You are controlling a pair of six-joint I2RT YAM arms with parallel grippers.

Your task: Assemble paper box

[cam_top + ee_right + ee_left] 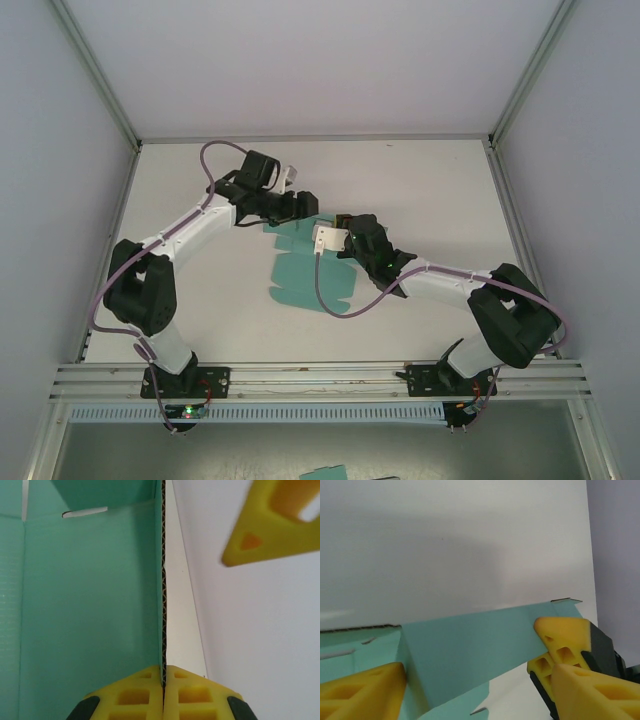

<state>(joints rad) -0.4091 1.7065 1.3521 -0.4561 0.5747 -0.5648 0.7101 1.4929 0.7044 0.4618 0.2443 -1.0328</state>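
— Left side first?
— Left gripper point(470, 650): yellow wedge fingers point(365, 692) with triangular hollows, spread apart, straddling a raised, smooth teal flap.
— Middle?
— Paper box point(305, 275): thin die-cut teal sheet with rounded flaps, lying mostly flat on the matte white table point(430, 190), between both arms.
— Right?
— Right gripper point(163, 672): clamped shut on a standing wall's wavy corrugated edge.

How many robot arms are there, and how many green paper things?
Robot arms: 2 (left arm, right arm)
Teal paper box, on the table: 1
Small paper scrap, teal, at the near edge past the rail: 1
Total: 4
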